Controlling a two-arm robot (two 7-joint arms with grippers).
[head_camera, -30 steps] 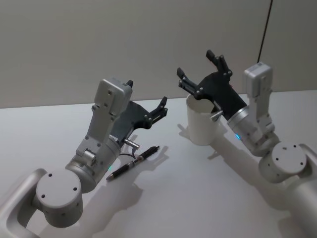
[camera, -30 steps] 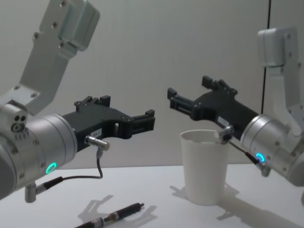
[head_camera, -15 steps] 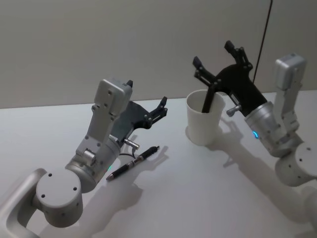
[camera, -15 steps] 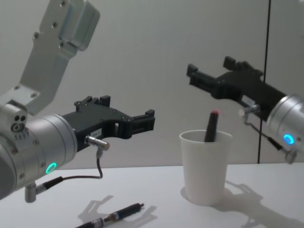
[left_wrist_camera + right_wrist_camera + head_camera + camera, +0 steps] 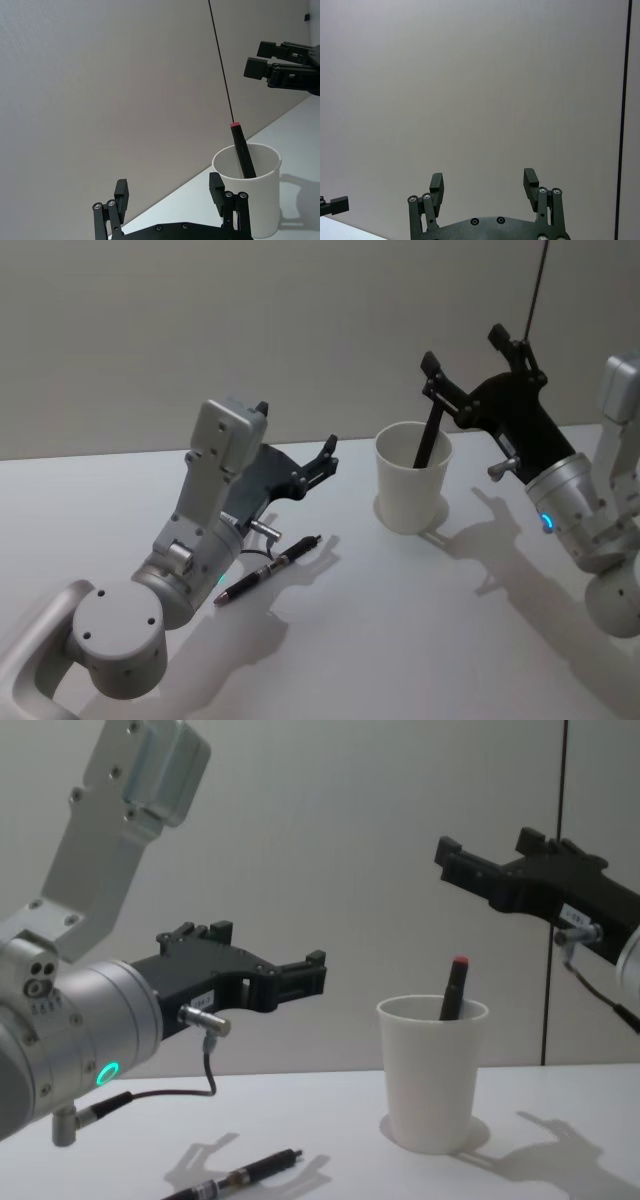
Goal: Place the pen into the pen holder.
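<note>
White table (image 5: 400, 620) under plain grey wall. Standing upright on it, pen holder (image 5: 410, 490), with black red-capped pen (image 5: 428, 438) leaning inside. Lying flat to its left, second pen (image 5: 270, 568), beneath left gripper (image 5: 168, 182), jaws spread, empty. Raised right of holder, right gripper (image 5: 463, 348), jaws parted, empty.

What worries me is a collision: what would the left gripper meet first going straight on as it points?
Likely the cup: the left gripper aims just beside it, one finger in line with its edge. Otherwise free up to the wall; depth unclear.
</note>
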